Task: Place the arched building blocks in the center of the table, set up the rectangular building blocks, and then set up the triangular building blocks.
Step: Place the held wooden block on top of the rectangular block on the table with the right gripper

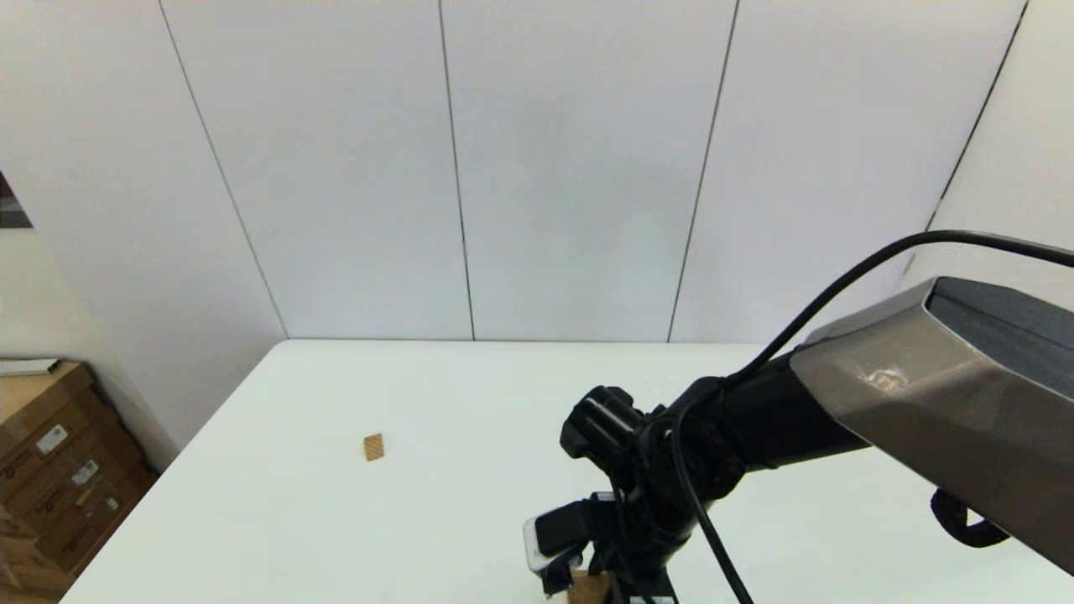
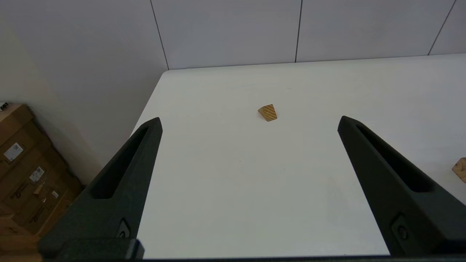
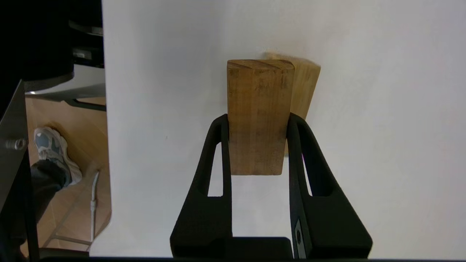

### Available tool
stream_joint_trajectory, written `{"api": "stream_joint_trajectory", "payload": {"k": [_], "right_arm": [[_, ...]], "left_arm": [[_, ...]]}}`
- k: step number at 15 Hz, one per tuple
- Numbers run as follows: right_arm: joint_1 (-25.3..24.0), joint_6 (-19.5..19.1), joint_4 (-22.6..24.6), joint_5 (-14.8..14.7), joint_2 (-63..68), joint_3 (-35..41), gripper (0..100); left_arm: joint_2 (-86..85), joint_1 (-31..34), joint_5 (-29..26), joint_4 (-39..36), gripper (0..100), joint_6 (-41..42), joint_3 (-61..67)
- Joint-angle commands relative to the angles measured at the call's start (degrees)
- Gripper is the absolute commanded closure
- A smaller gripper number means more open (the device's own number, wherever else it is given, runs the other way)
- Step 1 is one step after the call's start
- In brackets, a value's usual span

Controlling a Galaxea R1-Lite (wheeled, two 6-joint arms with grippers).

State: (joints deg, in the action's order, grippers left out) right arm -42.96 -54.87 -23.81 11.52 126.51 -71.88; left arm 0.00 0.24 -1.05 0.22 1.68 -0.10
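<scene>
Rectangular brown wooden slab (image 3: 256, 116), smooth-grained, was gripped by our right claw (image 3: 256, 125); our left claw (image 2: 249, 123) stood open above the white tabletop (image 2: 225, 182).

Three wooden blocks – one triangular wedge (image 2: 268, 112), one darker rectangular slab (image 3: 259, 116), one paler block (image 3: 305, 91) behind it.

Paler arched block (image 3: 305, 87) mostly hidden behind the gripped slab (image 3: 258, 116)
</scene>
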Motion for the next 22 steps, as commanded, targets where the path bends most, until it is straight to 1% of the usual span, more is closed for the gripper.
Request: {"api": "stream_joint_trajectory", "payload": {"k": [1,6,10,22], "right_arm": [[0.1,1.7,-0.2,0.0,1.5,-1.7,100],[0.2,1.8,-0.2,-0.3,1.6,-2.5,100],[0.5,1.7,-0.2,-2.2,2.4,-2.5,100],[0.5,1.8,-0.4,-2.3,2.5,-3.4,100]], "left_arm": [[0.1,0.0,0.0,0.0,0,0.0,0.0],[0.1,0.0,0.0,0.0,0,0.0,0.0],[0.1,0.0,0.0,0.0,0,0.0,0.0],[0.1,0.0,0.0,0.0,0,0.0,0.0]]}}
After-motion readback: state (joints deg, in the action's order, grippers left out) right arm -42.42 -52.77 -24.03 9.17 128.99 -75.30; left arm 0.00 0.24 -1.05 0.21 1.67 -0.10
